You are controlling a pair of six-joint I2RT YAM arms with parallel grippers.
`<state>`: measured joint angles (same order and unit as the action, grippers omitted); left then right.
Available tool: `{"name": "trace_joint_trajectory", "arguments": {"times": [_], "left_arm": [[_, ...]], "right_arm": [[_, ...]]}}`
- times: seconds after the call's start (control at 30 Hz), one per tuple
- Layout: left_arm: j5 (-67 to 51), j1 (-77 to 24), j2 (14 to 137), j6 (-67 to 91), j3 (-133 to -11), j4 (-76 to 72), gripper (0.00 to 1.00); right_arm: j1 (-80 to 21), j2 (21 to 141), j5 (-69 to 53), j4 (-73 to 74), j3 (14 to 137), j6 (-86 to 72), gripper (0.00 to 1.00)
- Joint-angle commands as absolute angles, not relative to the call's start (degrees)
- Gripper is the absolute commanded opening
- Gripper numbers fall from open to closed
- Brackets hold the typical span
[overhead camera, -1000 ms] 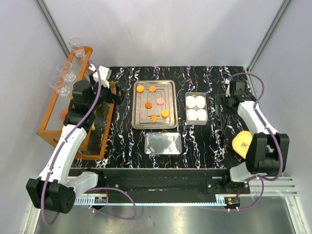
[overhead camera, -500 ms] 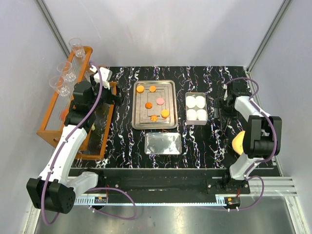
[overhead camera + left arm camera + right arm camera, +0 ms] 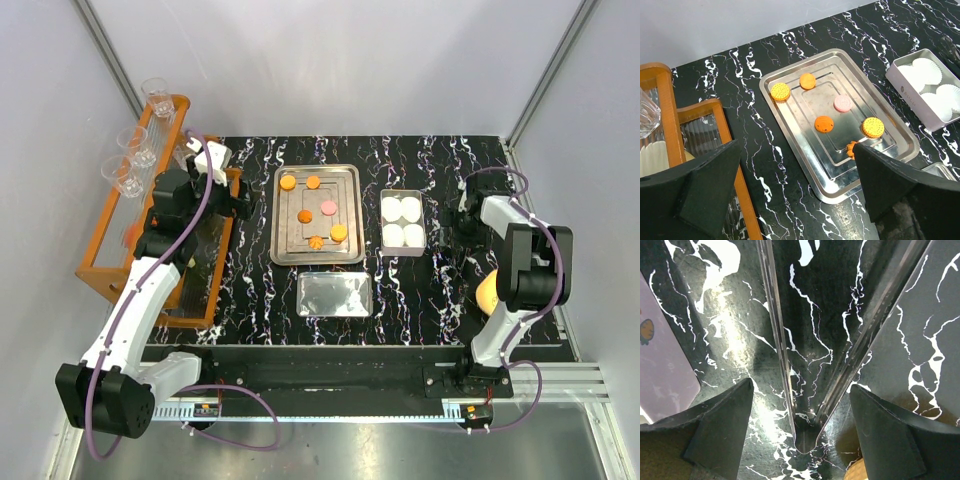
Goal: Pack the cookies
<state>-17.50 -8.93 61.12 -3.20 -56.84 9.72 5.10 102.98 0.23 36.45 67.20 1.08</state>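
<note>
Top external view: the cookies [image 3: 305,216], small flat biscuits, mostly round and orange with one pink and one orange flower-shaped, lie scattered inside a rectangular stainless-steel baking tray [image 3: 295,238] on the black, white-veined marble tabletop [image 3: 420,160]. The left arm extends forward from its base with the elbow bent and ends just left of the tray. The left gripper [image 3: 243,203] points toward the tray, and the left wrist view shows its black fingers [image 3: 710,185] spread wide, holding nothing. The right arm is folded tightly on itself well to the right of the tray, beyond a white rectangular box [image 3: 403,251] of white paper cups [image 3: 396,209]. The right gripper [image 3: 464,215] aims down at the tabletop. In the right wrist view its fingers [image 3: 720,425] stand apart, with a pair of slim shiny tongs [image 3: 777,335] lying on the marble between them; whether either pad touches the tongs cannot be told.
</note>
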Motion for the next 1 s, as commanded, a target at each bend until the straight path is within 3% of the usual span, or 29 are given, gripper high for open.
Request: {"name": "trace_joint_trajectory", "arguments": {"times": [0.0, 0.63, 0.87, 0.97], "left_arm": [[-17.9, -9.1, 59.5, -3.5, -56.7, 6.5, 0.99], [-17.6, -9.1, 59.6, -4.1, -55.7, 6.5, 0.99], [-17.4, -9.1, 59.2, -4.3, -55.5, 6.7, 0.99], [-17.5, -9.1, 59.2, -4.2, -55.3, 6.5, 0.99]], "right_arm": [[6.0, 104.3, -1.6, 37.2, 70.0, 0.5, 0.84], [6.4, 110.4, -0.7, 37.2, 78.1, 16.8, 0.54], [6.9, 109.6, -0.6, 36.9, 79.5, 22.8, 0.52], [7.0, 109.5, -1.5, 37.4, 79.5, 22.6, 0.56]]}}
